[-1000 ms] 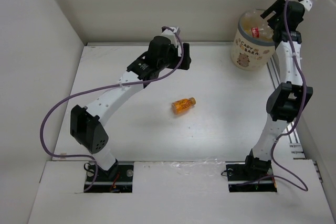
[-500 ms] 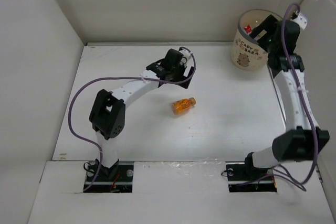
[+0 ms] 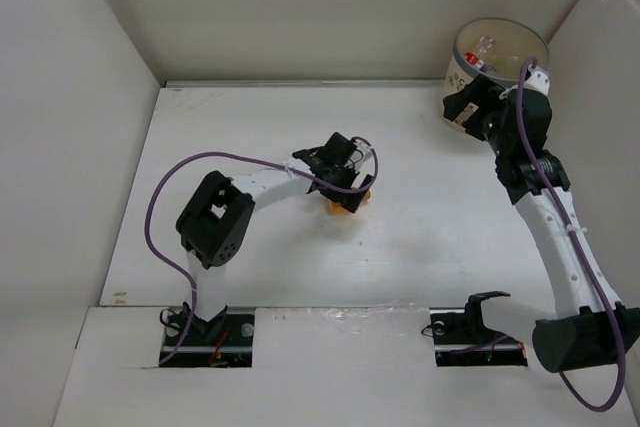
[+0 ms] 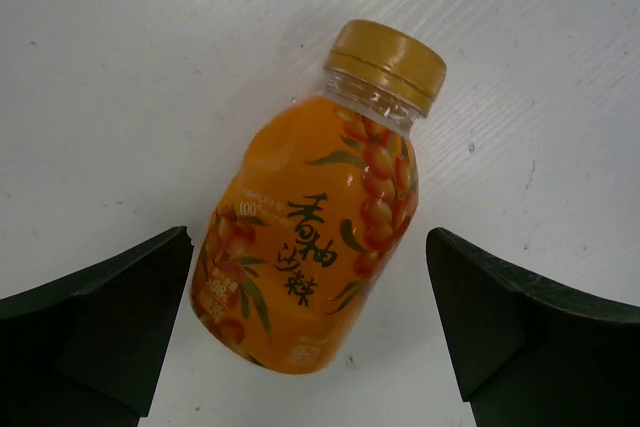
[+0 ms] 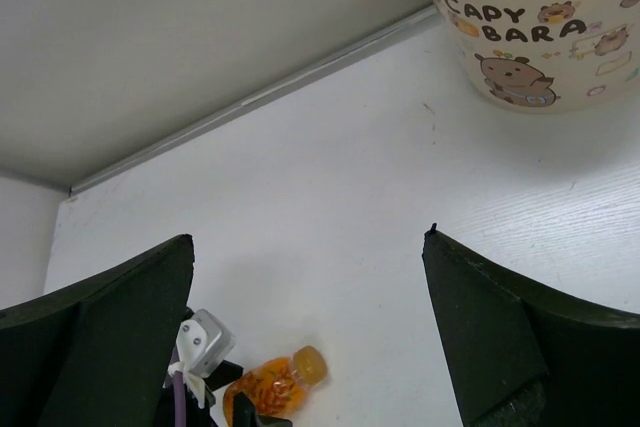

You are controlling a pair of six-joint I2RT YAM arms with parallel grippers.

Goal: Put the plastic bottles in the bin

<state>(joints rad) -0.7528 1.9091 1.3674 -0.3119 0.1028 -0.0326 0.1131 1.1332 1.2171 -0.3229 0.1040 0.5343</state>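
- Left arm (image 3: 250,187): reaches from its base across the table (image 3: 430,217) toward the middle, with its wrist bent down over the work.
- Left gripper (image 4: 308,237): jaws spread wide and holding nothing. One finger stands on each side of the orange bottle (image 4: 305,267). In the wrist view a strip of bare table shows between each finger and the bottle, so there is no contact.
- Orange bottle: lies on its side on the table near the middle, well apart from the bin. Its gold cap is on and points away from the left wrist camera, toward the upper right of that view. The printed label faces up. It is the only bottle seen on the table.
- Right gripper (image 5: 308,237): jaws spread wide and holding nothing. It hangs above the table just beside the bin, on the bin's near left side.
- Bin (image 5: 520,47): stands upright in the far right corner of the table, with the capybara print facing the arms.
- Bin contents (image 3: 482,55): bottles are visible inside from the top view, one showing red. Their number cannot be told.
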